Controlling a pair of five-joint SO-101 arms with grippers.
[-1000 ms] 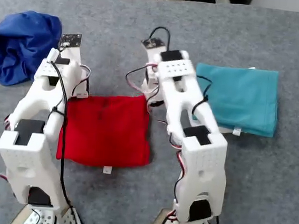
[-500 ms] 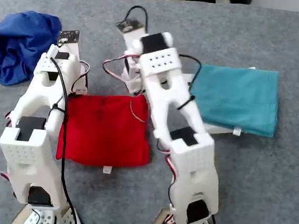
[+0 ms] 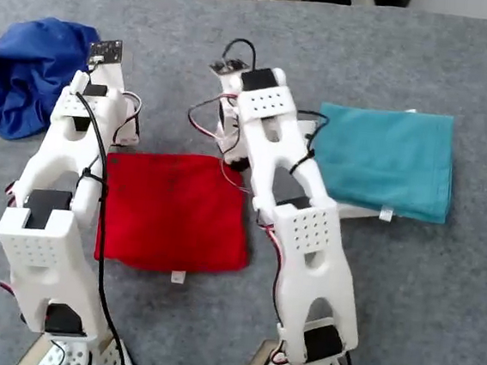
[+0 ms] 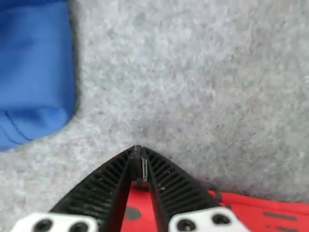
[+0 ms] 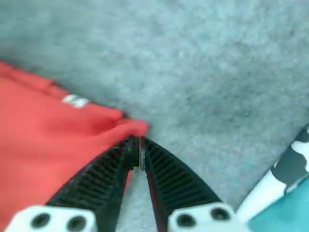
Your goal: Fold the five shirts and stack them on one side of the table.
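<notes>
At the right tool's (image 5: 137, 145) tip, a puckered corner of the red shirt (image 3: 176, 210) is pinched between the jaws. The left tool (image 4: 137, 159) is pressed together over the neighbouring corner; can't tell if it's got cloth. Shirt's white label (image 3: 177, 275) is too small to read. Crumpled blue shirt (image 3: 30, 71) sits just off the left tool, folded teal shirt (image 3: 392, 162) off the right.

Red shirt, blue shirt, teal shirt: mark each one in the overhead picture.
red shirt (image 3: 172, 210), high view, middle of the folded square.
blue shirt (image 3: 25, 75), high view, middle of the crumpled heap.
teal shirt (image 3: 392, 158), high view, middle of its top face.
</notes>
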